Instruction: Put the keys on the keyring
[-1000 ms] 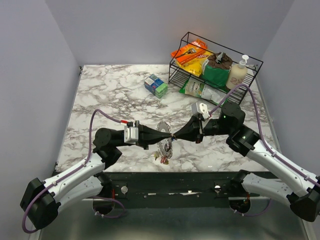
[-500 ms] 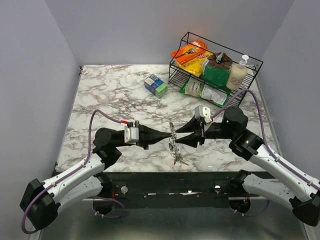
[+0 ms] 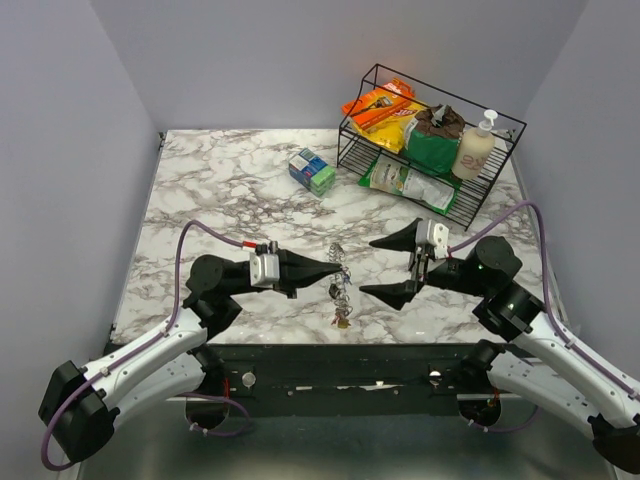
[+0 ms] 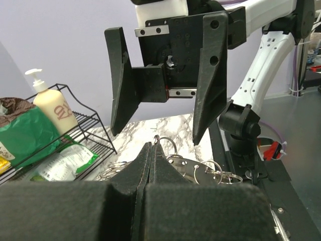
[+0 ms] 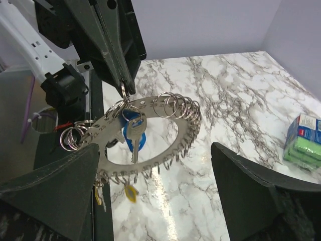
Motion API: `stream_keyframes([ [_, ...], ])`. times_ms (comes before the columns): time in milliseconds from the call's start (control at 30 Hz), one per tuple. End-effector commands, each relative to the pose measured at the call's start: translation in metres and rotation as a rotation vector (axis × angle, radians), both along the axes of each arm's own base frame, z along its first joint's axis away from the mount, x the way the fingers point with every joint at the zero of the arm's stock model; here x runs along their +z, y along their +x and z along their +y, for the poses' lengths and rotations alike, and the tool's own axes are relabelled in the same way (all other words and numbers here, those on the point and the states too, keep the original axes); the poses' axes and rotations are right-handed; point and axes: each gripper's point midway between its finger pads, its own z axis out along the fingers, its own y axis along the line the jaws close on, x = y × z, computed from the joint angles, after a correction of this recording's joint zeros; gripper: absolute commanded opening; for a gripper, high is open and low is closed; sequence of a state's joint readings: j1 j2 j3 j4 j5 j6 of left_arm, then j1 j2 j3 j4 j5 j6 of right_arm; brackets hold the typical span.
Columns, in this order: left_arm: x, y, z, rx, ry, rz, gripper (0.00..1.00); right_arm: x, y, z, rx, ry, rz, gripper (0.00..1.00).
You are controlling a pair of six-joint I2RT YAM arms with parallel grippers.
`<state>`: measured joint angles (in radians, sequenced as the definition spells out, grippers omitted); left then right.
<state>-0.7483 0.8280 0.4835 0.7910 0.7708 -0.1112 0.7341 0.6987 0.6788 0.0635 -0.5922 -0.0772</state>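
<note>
The keyring [image 5: 103, 122] is a flat silvery loop edged with many small wire rings. It hangs above the near middle of the table, edge-on in the top view [image 3: 342, 283]. My left gripper [image 3: 335, 272] is shut on a small ring at its top edge [image 4: 159, 136]. The keys dangle from it: one with a blue head [image 5: 142, 142], another with a yellow head [image 5: 131, 192], and more low in the top view [image 3: 342, 320]. My right gripper [image 3: 368, 267] stands wide open just right of the loop, touching nothing, and its fingers [image 5: 55, 191] frame the ring from below.
At the back right a black wire rack [image 3: 365, 152] holds snack packs, a green bag and a soap bottle [image 3: 474, 146]. A green and blue box [image 3: 312, 171] lies left of it. The table's front edge [image 3: 330, 340] runs just below the hanging keys.
My right gripper went from shut at the keyring to wide open and drew back to the right. The left gripper kept its hold, and the loop swung edge-on to the top view.
</note>
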Motion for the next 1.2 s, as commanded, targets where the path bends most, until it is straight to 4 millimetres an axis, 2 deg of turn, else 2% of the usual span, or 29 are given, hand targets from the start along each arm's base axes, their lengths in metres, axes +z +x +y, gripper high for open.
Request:
stream_keyframes([
  [0, 0.024, 0.008, 0.004, 0.062, -0.059, -0.050, 0.00, 0.006, 0.004, 0.000, -0.024, 0.026, -0.014, 1.00],
  [300, 0.015, 0.030, -0.001, 0.142, -0.037, 0.002, 0.00, 0.006, 0.004, -0.002, -0.034, 0.024, -0.017, 1.00],
  [500, 0.007, 0.060, -0.010, 0.231, -0.020, 0.049, 0.00, 0.004, 0.005, 0.000, -0.030, 0.017, -0.009, 1.00],
  [667, -0.016, 0.097, -0.024, 0.330, 0.035, 0.096, 0.00, 0.004, 0.005, 0.000, -0.031, 0.013, -0.005, 1.00],
  [700, -0.010, 0.103, -0.025, 0.346, 0.012, 0.088, 0.00, 0.003, 0.005, -0.001, -0.035, 0.010, -0.004, 1.00],
  [767, -0.020, 0.120, -0.032, 0.385, 0.024, 0.108, 0.00, 0.002, 0.005, -0.001, -0.033, 0.007, 0.000, 1.00],
  [800, -0.011, 0.132, -0.032, 0.431, 0.002, 0.109, 0.00, 0.001, 0.006, 0.000, -0.033, 0.004, 0.003, 1.00],
  [867, -0.023, 0.152, -0.041, 0.473, 0.024, 0.141, 0.00, 0.002, 0.005, 0.000, -0.028, 0.001, 0.008, 1.00],
  [900, -0.013, 0.160, -0.042, 0.498, -0.004, 0.134, 0.00, 0.001, 0.004, 0.000, -0.025, -0.004, 0.013, 1.00],
  [933, -0.025, 0.169, -0.049, 0.504, 0.017, 0.149, 0.00, 0.002, 0.003, 0.000, -0.022, -0.004, 0.012, 1.00],
  [967, -0.025, 0.174, -0.053, 0.505, 0.015, 0.151, 0.00, 0.003, 0.003, -0.001, -0.025, -0.002, 0.011, 1.00],
  [1000, -0.014, 0.179, -0.058, 0.503, -0.016, 0.136, 0.00, 0.004, 0.003, -0.002, -0.027, -0.005, 0.012, 1.00],
  [1033, -0.024, 0.187, -0.065, 0.507, -0.001, 0.152, 0.00, 0.004, 0.003, -0.003, -0.032, -0.004, 0.009, 1.00],
  [1067, -0.024, 0.191, -0.069, 0.504, -0.008, 0.167, 0.00, 0.006, 0.003, -0.004, -0.035, -0.003, 0.007, 1.00],
  [1100, -0.015, 0.195, -0.073, 0.502, -0.031, 0.161, 0.00, 0.004, 0.003, -0.005, -0.041, -0.010, 0.012, 1.00],
  [1167, -0.024, 0.207, -0.079, 0.522, -0.030, 0.188, 0.00, 0.007, 0.004, -0.006, -0.049, -0.006, 0.005, 1.00],
])
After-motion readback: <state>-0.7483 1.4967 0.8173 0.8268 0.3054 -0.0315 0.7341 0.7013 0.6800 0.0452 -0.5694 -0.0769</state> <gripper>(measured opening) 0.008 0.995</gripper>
